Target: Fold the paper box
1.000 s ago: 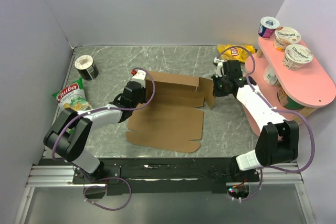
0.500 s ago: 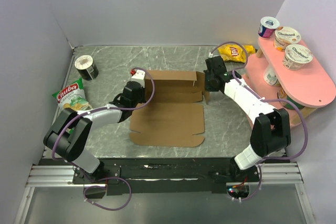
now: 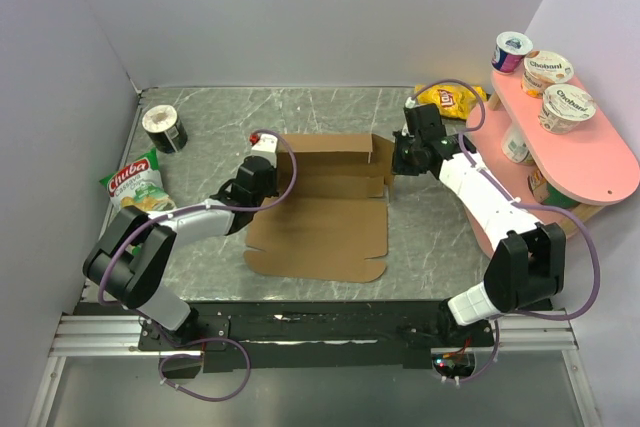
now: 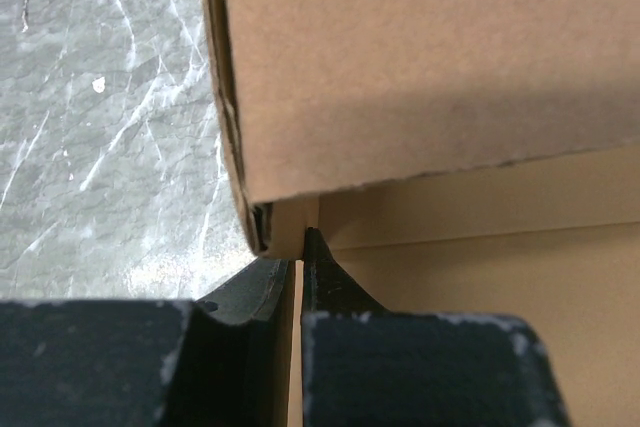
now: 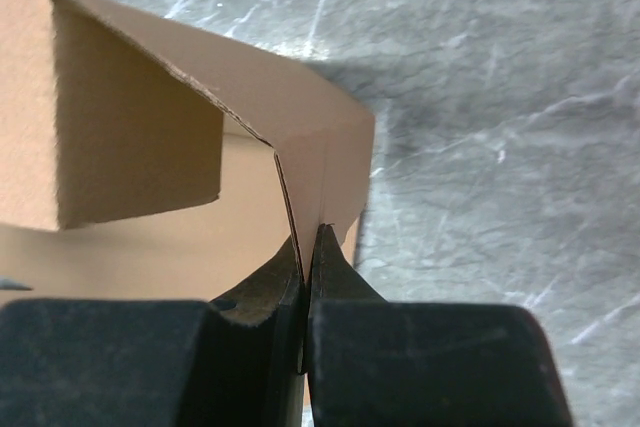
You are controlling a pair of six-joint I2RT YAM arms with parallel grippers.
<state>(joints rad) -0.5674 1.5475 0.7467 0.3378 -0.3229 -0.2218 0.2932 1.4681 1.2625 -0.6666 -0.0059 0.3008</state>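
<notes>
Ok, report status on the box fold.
Left gripper shut on paper box, left edge. Right gripper shut on its right flap. Rear wall up, front panel flat. Nothing lying on it.

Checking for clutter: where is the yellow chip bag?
Top view: the yellow chip bag lies far right on the table, beside the pink shelf, beyond the right end of the paper box.

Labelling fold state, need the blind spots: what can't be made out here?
- Top external: each wrist covers its fingertips, so the grips on the paper box show only in wrist views.
- Left wrist: raised cardboard wall fills the frame above the left gripper; the rest is cut off.
- Right wrist: folded flap at the right gripper hides most of the box interior.
- Top external: items under the pink shelf half hidden by its deck.
</notes>
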